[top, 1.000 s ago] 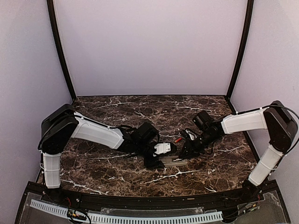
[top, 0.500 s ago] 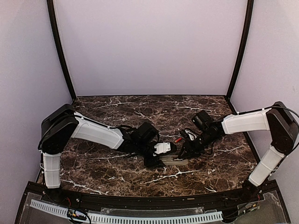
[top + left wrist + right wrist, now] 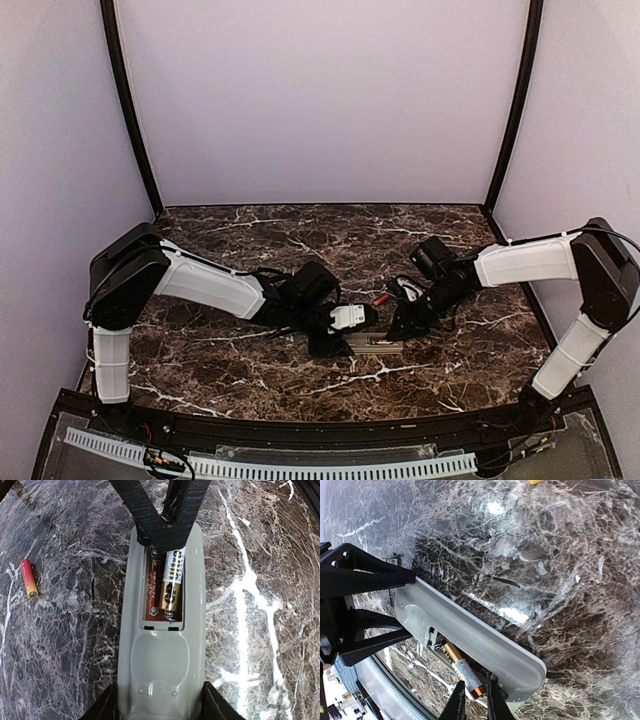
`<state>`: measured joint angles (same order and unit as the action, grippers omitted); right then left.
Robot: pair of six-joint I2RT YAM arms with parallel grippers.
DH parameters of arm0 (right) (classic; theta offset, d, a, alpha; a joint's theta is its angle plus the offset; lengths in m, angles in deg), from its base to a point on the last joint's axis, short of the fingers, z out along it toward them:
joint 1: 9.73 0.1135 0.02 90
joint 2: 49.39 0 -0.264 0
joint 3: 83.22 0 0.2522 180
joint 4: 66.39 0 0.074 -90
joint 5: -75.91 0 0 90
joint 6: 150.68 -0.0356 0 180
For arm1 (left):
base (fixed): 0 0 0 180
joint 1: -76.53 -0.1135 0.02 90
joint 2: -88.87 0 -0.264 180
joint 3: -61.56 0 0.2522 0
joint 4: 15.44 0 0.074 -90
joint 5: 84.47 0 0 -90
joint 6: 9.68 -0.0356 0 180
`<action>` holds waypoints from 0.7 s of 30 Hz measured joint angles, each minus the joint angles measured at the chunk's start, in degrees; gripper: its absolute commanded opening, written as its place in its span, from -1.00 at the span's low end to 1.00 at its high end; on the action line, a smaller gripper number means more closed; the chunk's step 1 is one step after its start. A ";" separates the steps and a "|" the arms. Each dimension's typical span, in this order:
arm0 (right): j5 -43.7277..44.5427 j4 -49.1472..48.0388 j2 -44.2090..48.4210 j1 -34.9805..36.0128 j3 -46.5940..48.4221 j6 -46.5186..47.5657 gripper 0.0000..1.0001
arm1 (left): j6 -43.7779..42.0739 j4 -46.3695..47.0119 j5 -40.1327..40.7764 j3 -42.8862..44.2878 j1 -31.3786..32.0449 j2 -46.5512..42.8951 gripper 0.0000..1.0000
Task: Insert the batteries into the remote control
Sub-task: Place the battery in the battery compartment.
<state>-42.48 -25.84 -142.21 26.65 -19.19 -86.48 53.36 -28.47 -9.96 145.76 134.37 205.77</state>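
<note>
The right gripper (image 3: pixel 475 700) had its two fingers drawn almost together, tips pinching the far end of the gold battery (image 3: pixel 171 587), which lay lengthwise in the open recess (image 3: pixel 152 597) of the remote control (image 3: pixel 160 665). In the left wrist view those black fingers came down in a narrow V over the top of the recess and hid that end of the cell. Its other end reached the metal contact at the near wall. Whether the cell sat flat or slightly raised could not be told. Beside it in the recess a strip of reddish-brown board showed. The remote lay grey back up on the dark marble table (image 3: pixel 265 630), roughly at the middle of the near half, between the two arms. The left gripper (image 3: pixel 160 707) straddled the end of the remote away from the recess, one finger against each long side, clasping the body at about half spread. The red battery (image 3: pixel 29 578) lay loose on the marble on the far side of the remote in the top view, near it but apart, touching neither gripper. Both arms reached inward from their bases, wrists low over the table.
</note>
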 measured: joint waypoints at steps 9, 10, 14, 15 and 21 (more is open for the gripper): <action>0.00 -0.48 -0.79 0.11 0.13 -0.09 -0.75 | 0.13 0.63 -1.16 0.00 -0.26 0.31 -0.26; -0.02 -0.46 -0.83 0.11 0.20 -0.17 -0.77 | 0.15 0.63 -1.27 0.00 -0.28 0.33 -0.26; 0.02 -1.20 -1.38 0.44 0.55 -0.39 -0.83 | 0.22 0.92 -1.62 -0.09 -0.37 0.42 -0.36; 0.15 -1.77 -1.62 0.68 0.59 -0.44 -0.83 | 0.22 0.96 -1.64 -0.11 -0.37 0.42 -0.37; 0.90 -4.09 -2.25 2.14 0.74 -0.96 -0.84 | 0.33 1.53 -1.73 -0.42 -0.37 0.42 -0.39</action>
<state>-41.58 -29.93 -144.46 28.79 -18.45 -87.44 53.68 -26.94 -11.68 145.34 134.00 206.19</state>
